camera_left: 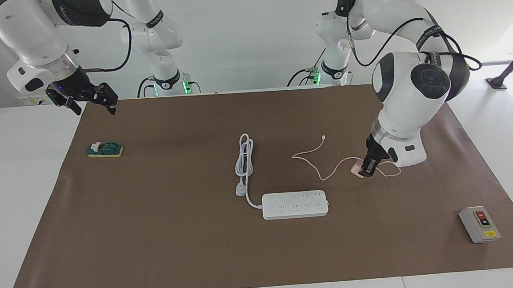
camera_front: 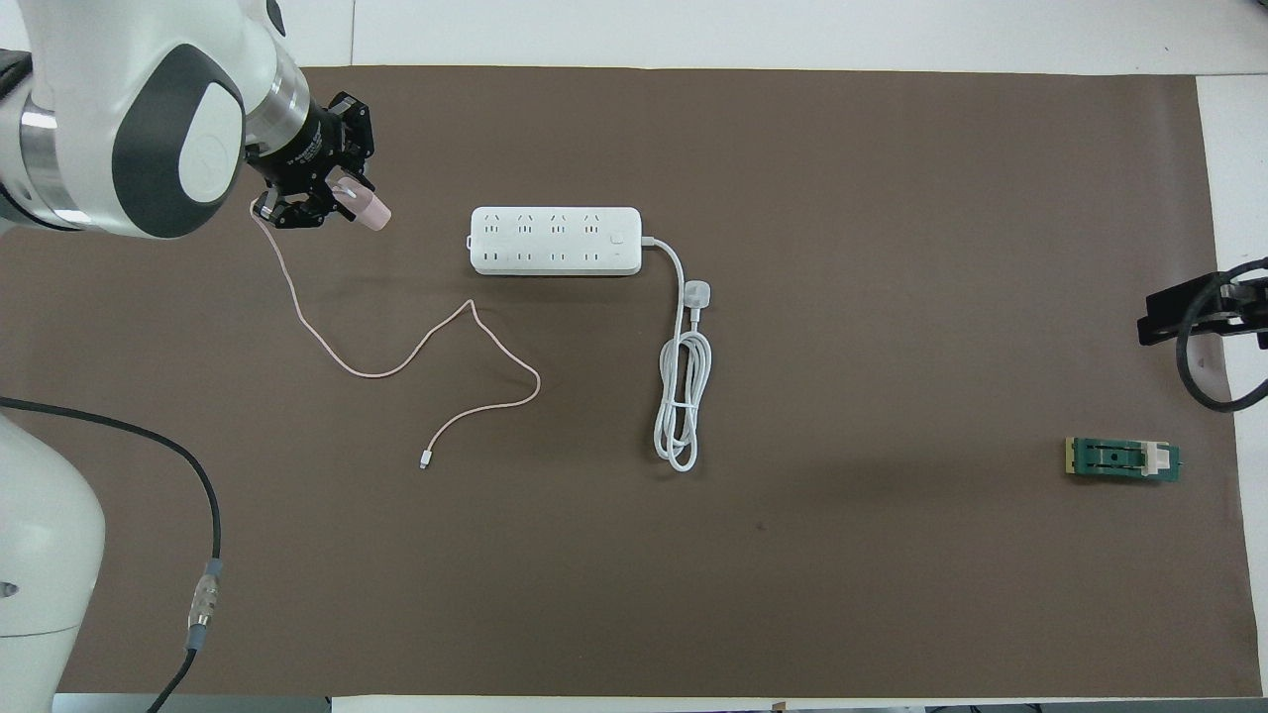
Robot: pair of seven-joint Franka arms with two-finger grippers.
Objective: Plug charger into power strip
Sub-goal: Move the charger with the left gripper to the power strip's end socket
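Note:
The pale pink charger (camera_left: pixel 357 170) (camera_front: pixel 365 208) is held in my left gripper (camera_left: pixel 367 170) (camera_front: pixel 332 198), which is shut on it and carries it above the brown mat, beside the power strip toward the left arm's end. Its thin pink cable (camera_left: pixel 317 151) (camera_front: pixel 416 347) trails loosely over the mat. The white power strip (camera_left: pixel 295 204) (camera_front: pixel 555 241) lies flat at the middle of the mat, sockets up, with its thick white cord (camera_left: pixel 245 160) (camera_front: pixel 684 396) coiled nearer to the robots. My right gripper (camera_left: pixel 85 102) (camera_front: pixel 1184 307) waits raised over the mat's edge at the right arm's end.
A grey box with red and black buttons (camera_left: pixel 479 224) stands at the left arm's end, farther from the robots than the strip. A green and yellow switch block (camera_left: pixel 104 149) (camera_front: pixel 1122 459) lies at the right arm's end. A brown mat (camera_left: pixel 178 255) covers the table.

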